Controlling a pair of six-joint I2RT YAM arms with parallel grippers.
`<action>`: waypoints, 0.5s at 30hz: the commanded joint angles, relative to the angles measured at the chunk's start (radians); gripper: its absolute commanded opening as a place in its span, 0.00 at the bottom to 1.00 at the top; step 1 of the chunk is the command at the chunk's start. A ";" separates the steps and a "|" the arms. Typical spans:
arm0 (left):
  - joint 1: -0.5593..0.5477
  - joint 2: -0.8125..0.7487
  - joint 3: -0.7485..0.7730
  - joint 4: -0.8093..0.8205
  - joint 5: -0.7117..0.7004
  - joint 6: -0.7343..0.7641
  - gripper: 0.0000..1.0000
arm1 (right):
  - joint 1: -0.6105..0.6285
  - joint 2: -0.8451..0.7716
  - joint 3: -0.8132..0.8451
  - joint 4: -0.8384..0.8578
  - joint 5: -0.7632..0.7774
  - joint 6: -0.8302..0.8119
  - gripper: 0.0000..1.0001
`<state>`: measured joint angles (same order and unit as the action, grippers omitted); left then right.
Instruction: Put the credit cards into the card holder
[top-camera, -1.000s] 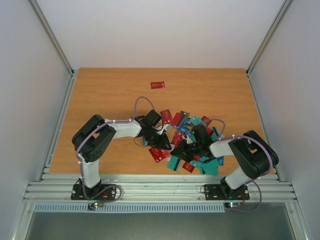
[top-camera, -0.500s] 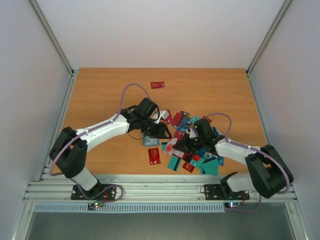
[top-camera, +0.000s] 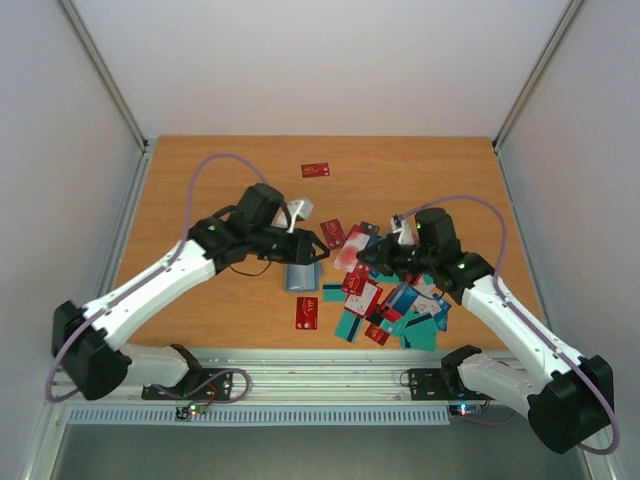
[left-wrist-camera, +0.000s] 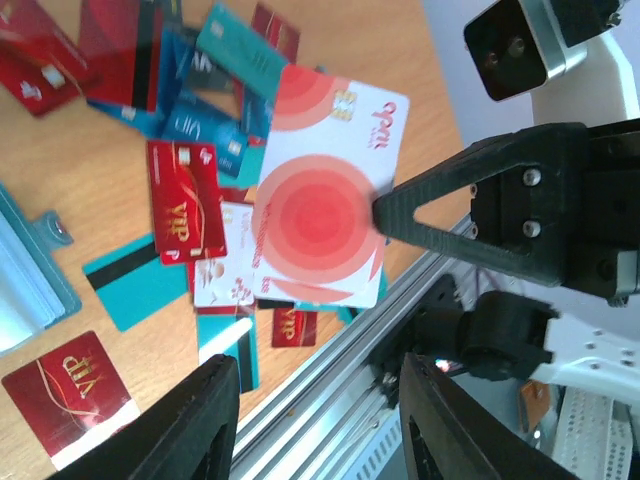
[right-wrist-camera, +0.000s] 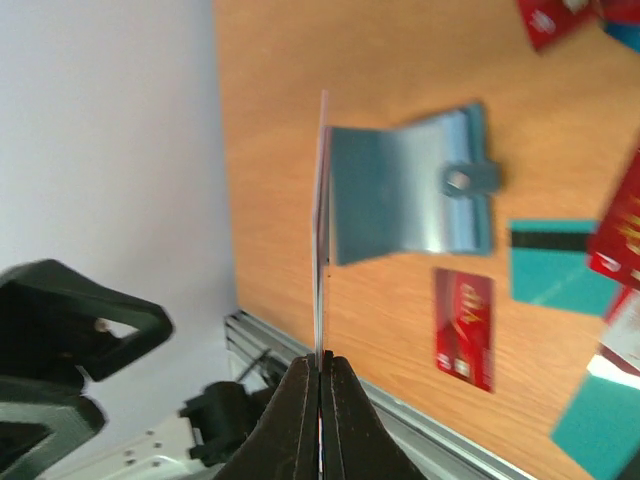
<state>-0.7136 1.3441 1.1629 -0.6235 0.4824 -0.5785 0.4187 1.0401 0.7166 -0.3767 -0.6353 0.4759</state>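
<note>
The left arm reaches from its base toward 1 o'clock, elbow low. The left fingers hang apart over the desk with nothing between them. The right arm stretches toward 11 o'clock, and the right fingers are pressed together on the edge of a white card with red circles, held in the air facing the left wrist. The card holder lies open on the desk, just at 6 o'clock of the left fingers. The other credit cards are heaped at 5 o'clock of the held card. One red card lies at 6 o'clock of the holder, and another red card lies far off at 12.
</note>
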 joint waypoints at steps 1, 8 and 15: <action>0.038 -0.130 0.021 0.040 -0.023 -0.079 0.47 | -0.007 -0.048 0.151 -0.037 0.032 0.038 0.01; 0.091 -0.261 -0.039 0.356 0.074 -0.266 0.51 | -0.007 -0.076 0.318 0.036 0.052 0.153 0.01; 0.101 -0.239 -0.059 0.670 0.150 -0.447 0.52 | -0.008 -0.076 0.382 0.159 0.057 0.270 0.01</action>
<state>-0.6216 1.0927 1.1316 -0.2417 0.5674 -0.8814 0.4149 0.9726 1.0637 -0.3096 -0.5926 0.6495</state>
